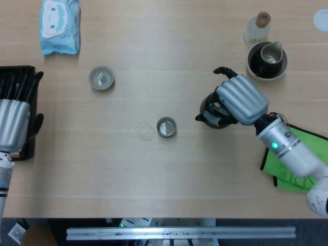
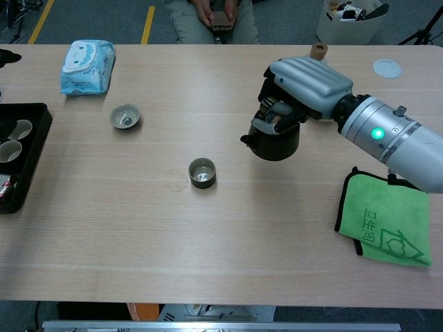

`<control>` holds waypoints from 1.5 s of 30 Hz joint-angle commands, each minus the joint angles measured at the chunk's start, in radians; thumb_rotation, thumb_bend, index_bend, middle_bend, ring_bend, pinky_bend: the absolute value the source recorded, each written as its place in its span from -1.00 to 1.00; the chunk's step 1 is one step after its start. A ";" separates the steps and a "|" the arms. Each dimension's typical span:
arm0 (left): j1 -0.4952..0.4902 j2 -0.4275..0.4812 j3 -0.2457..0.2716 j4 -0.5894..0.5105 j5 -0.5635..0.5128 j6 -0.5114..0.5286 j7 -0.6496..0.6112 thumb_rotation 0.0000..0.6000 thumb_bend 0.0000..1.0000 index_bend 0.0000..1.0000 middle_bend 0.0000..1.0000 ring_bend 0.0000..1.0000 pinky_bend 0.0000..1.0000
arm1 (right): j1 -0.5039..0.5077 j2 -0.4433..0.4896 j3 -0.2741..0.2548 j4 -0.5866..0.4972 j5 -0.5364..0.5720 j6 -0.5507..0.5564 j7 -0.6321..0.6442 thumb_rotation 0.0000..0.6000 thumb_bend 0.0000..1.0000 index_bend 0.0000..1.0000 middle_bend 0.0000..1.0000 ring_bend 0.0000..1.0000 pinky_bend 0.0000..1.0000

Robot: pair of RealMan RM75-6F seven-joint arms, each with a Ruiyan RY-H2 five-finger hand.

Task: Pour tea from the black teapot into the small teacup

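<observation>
Left hand: at the far left edge of the head view our left hand (image 1: 13,123) hangs over a black tray (image 1: 32,72); we cannot tell how its fingers are set or whether it holds anything.
Wipes pack: a blue pack of wipes (image 2: 86,66) lies at the back left of the surface (image 2: 208,242), well apart from the task.
Spare cup: a small cup (image 2: 125,116) stands left of centre, with something small inside that we cannot identify.
Small teacup: the small teacup (image 2: 202,172) stands upright near the middle of the surface, apart from everything else; this is the one we judge to be the target.
Key relation: the teacup lies to the left of the black teapot (image 2: 275,142), and in the chest view a little nearer our body; the spout points left toward it, so we judge the coming move to be a carry leftward and then a tip along that same line. Our right hand is by far the nearer one.
Right hand: our right hand (image 2: 299,90) is closed over the top of the teapot, fingers curled down around it, gripping it; the pot looks roughly level, and we cannot tell whether it is lifted off the surface.
Right arm: the forearm (image 2: 401,142) runs back to the right, passing above a green cloth (image 2: 384,225).
</observation>
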 commanded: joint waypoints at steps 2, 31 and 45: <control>0.012 0.007 -0.007 -0.007 0.003 0.001 -0.001 1.00 -0.31 -0.89 -0.86 -1.00 -0.81 | 0.021 -0.030 0.004 0.020 0.011 -0.017 -0.012 0.83 -0.41 1.00 0.99 0.96 -0.59; 0.059 0.009 -0.058 0.008 0.020 -0.027 -0.043 1.00 -0.31 -0.89 -0.87 -1.00 -0.81 | 0.178 -0.177 0.044 0.152 0.178 -0.140 -0.189 0.84 -0.41 1.00 0.99 0.96 -0.59; 0.078 0.002 -0.072 0.021 0.028 -0.027 -0.073 1.00 -0.31 -0.89 -0.87 -1.00 -0.81 | 0.259 -0.199 0.050 0.155 0.274 -0.166 -0.324 0.85 -0.41 1.00 0.99 0.96 -0.59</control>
